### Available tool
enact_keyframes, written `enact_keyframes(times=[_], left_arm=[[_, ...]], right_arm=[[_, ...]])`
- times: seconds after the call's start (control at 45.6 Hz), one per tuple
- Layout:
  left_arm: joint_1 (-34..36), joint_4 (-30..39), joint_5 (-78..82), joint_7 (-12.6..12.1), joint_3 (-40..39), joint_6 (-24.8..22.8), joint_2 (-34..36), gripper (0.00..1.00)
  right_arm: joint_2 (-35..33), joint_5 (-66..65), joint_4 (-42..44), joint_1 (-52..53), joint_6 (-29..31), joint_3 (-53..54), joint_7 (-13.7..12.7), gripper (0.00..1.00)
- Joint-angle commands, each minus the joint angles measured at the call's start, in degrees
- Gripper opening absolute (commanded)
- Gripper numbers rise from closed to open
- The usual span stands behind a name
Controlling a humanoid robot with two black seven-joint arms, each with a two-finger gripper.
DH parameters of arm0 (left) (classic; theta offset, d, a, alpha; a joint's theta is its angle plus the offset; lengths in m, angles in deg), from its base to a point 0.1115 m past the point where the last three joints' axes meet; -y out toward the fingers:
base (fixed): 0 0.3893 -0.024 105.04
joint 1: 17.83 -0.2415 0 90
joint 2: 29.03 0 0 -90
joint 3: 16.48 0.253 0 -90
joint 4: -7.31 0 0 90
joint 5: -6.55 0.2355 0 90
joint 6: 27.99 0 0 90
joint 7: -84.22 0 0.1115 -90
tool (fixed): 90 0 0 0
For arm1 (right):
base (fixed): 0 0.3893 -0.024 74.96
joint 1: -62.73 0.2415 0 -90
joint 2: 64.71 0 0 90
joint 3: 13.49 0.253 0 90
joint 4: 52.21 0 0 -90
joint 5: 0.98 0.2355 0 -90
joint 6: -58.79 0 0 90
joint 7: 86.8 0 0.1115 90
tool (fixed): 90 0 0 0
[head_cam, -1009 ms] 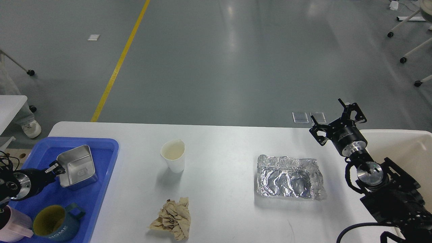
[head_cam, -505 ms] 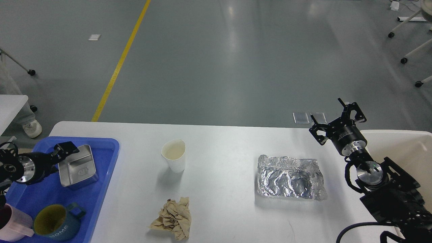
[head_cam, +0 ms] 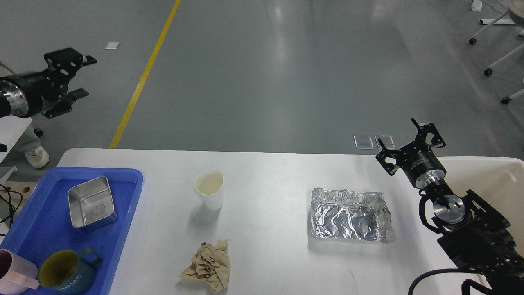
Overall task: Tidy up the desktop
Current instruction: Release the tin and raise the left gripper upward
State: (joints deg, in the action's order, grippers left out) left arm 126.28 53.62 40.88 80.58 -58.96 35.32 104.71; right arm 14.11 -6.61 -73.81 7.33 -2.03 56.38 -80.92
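L gripper (head_cam: 80,76) just let go of the steel tin (head_cam: 91,201) in the blue tray (head_cam: 123,229) and rose toward 10 o'clock, fingers spread, empty. R gripper (head_cam: 409,141) unmoved at 3 o'clock, fingers apart. Desk (head_cam: 266,254) still holds cup (head_cam: 209,189), crumpled paper (head_cam: 209,265), foil tray (head_cam: 350,215); those prob. come next.

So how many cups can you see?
3. A white paper cup stands on the desktop; a dark mug and a pink cup, partly cut off, sit in the blue tray.
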Motion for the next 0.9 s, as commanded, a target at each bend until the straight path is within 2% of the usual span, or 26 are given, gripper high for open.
enact_keyframes(times=[0.0, 0.154, 0.263, 0.285, 0.307, 0.505, 0.57, 0.768, 0.878], left_arm=[[-0.41, -0.7, -4.79, -0.06, -7.87, -0.02, -3.66, 0.97], [-1.02, -1.4, -10.76, -0.05, -12.18, 1.11, -6.82, 0.97], [-1.64, -3.07, -14.64, 0.12, -12.97, 5.59, -8.67, 0.97], [-1.99, -3.5, -16.03, 1.6, -14.37, 8.21, -9.63, 0.97], [-2.34, -3.86, -16.22, 2.4, -14.73, 8.41, -9.9, 0.97], [-4.27, -9.04, -25.08, 15.23, -19.39, 7.8, -15.34, 0.97], [-6.29, -10.89, -32.72, 17.78, -20.97, 7.45, -17.8, 0.97], [-9.37, -16.51, -40.3, 17.52, -23.17, 2.0, -22.64, 0.97], [-10.86, -17.48, -40.3, 18.05, -24.58, 1.47, -25.54, 0.97]], right_arm=[[0.02, 0.0, -0.2, -0.06, 0.0, 0.0, 0.0, 1.0], [-0.16, 0.0, -0.29, 0.02, 0.0, 0.0, 0.0, 1.0], [-0.25, 0.0, -0.2, 0.02, -0.09, 0.0, 0.0, 1.0], [-0.59, 0.0, -0.29, 0.02, 0.0, 0.0, 0.0, 1.0], [-0.68, 0.0, -0.29, 0.02, 0.0, 0.0, 0.0, 1.0], [-1.56, 0.0, -0.29, 0.02, 0.0, 0.0, 0.0, 1.0], [-1.74, 0.0, -0.29, 0.11, 0.0, 0.09, 0.0, 1.0], [-1.92, 0.09, 0.24, 0.82, -1.58, 0.53, 0.17, 1.0], [-2.0, 0.09, 0.15, 0.99, -1.67, 1.05, 0.44, 1.0]])
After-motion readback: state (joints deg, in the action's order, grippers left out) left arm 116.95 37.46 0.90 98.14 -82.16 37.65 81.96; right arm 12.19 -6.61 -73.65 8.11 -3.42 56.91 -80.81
